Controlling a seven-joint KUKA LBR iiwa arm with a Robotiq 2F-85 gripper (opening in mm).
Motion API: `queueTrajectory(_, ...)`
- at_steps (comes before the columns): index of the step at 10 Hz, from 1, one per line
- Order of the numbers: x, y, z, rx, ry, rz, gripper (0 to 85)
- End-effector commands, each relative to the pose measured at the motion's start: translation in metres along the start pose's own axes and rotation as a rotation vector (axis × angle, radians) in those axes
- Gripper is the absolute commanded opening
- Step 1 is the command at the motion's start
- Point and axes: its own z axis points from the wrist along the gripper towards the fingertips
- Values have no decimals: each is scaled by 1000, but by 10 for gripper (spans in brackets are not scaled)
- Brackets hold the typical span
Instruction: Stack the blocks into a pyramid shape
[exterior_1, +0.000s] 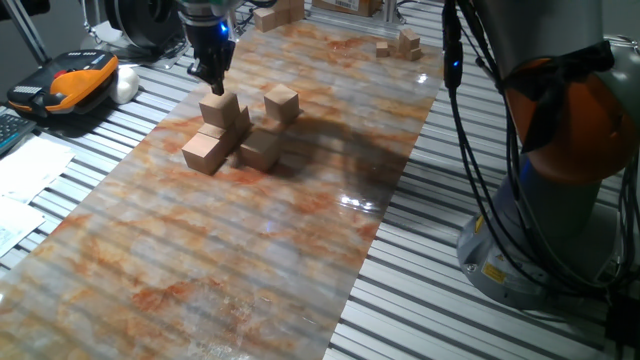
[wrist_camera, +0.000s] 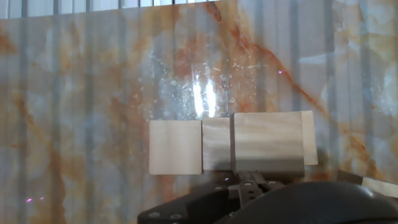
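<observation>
Several light-tan wooden blocks sit on the marbled board (exterior_1: 300, 240). Four form a low cluster: a row of three running back from the front left (exterior_1: 204, 152), and one at the front right (exterior_1: 262, 149). One block (exterior_1: 220, 106) rests on top of the cluster. Another (exterior_1: 282, 101) stands apart to the right. My gripper (exterior_1: 213, 86) hangs just above the top block, closed and holding nothing. The hand view looks straight down on the top block (wrist_camera: 268, 142), with lower blocks (wrist_camera: 175, 147) beside it. Only the gripper's dark housing (wrist_camera: 261, 202) shows there.
Smaller wooden pieces lie far back (exterior_1: 400, 45) and at the top edge (exterior_1: 278, 12). The arm's base and cables (exterior_1: 560, 170) fill the right side. An orange-black device (exterior_1: 70, 80), a white object (exterior_1: 125, 85) and papers (exterior_1: 30, 170) lie left of the board.
</observation>
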Motion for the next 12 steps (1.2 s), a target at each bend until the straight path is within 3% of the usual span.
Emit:
queueTrajectory(1, 0, 0, 0, 1, -3, 2, 0)
queueTrajectory(4, 0, 0, 0, 15, -23, 6, 0)
queueTrajectory(5, 0, 0, 0, -4, -20, 17, 0)
queueTrajectory(6, 0, 0, 0, -47, 17, 39, 0)
queueTrajectory(8, 0, 0, 0, -31, 27, 46, 0)
queueTrajectory(10, 0, 0, 0, -14, -40, 63, 0)
queueTrajectory(12, 0, 0, 0, -8, -43, 77, 0)
